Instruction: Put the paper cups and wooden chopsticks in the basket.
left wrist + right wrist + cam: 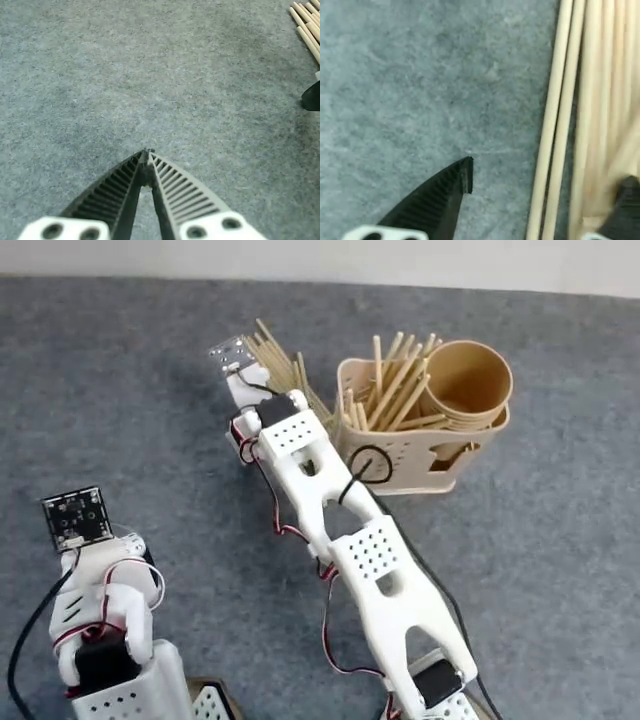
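Black and ribbed, the right fingers [452, 192] stand spread across the loose chopsticks [580, 100]. One tip is over bare grey worktop [420, 75] just beside the bundle and the other is over sticks on its opposite side, so several sticks lie in the gap. Judgement: the step in hand is the grasp of this bundle. To do it well, lower until both tips reach the worktop, then close slowly, square to the sticks' length and near their middle, so the load does not tip when raised. Whether the present grip point is at mid-length cannot be told. Risk: round sticks may roll out or fan apart under the squeeze. The bundle lies just left of the basket [400, 455], which holds stacked paper cups [465, 380] on its right side and stowed chopsticks [395, 390] leaning left of them. Lift well clear of the rim and release ends-down among the stowed sticks. The left fingers [170, 185] are pressed together, holding nothing, over worktop at the near left, well apart.
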